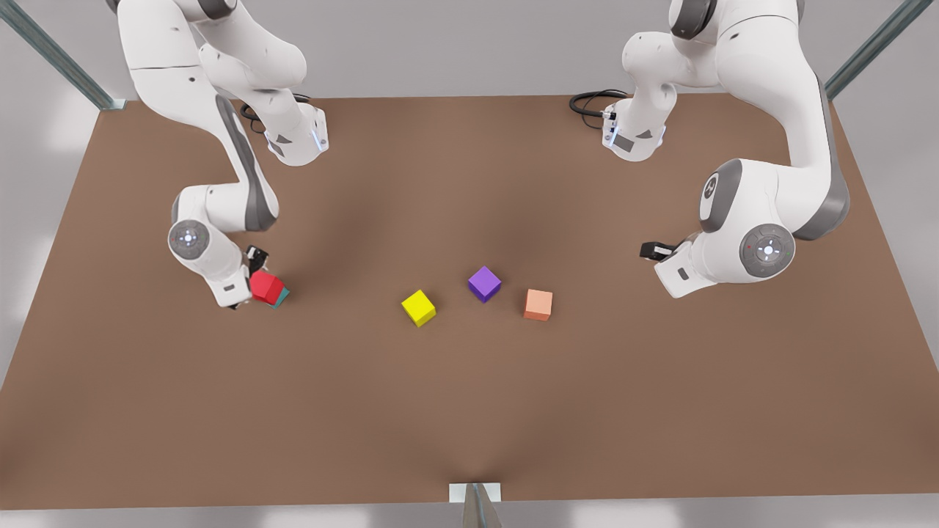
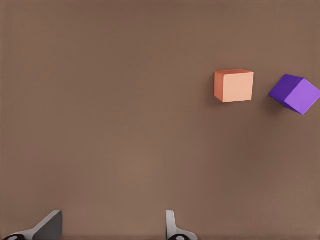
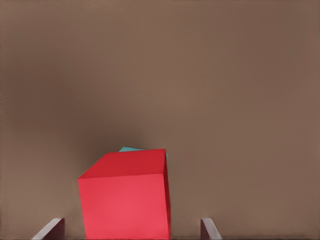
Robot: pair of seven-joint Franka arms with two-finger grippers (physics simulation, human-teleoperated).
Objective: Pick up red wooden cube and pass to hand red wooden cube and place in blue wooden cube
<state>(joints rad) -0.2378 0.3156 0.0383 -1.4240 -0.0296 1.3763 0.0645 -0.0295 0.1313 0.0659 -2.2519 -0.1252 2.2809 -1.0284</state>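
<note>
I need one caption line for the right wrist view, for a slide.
Open right gripper over the red wooden cube, which sits on the blue wooden cube.

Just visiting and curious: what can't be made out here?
Blue wooden cube: nearly all hidden behind the red wooden cube, front and right wrist views.
Right claw: fingers masked by wrist and that cube in front view, cut by the right wrist view's edge.
Left claw: fingers cut by the left wrist view's edge; mostly behind its arm in front view.

Simulated robot test bench.
Shown by a bare brown tabletop framed by metal struts against blank grey walls, two white Franka arms mounted at its far edge, plain coloured cubes scattered between.
</note>
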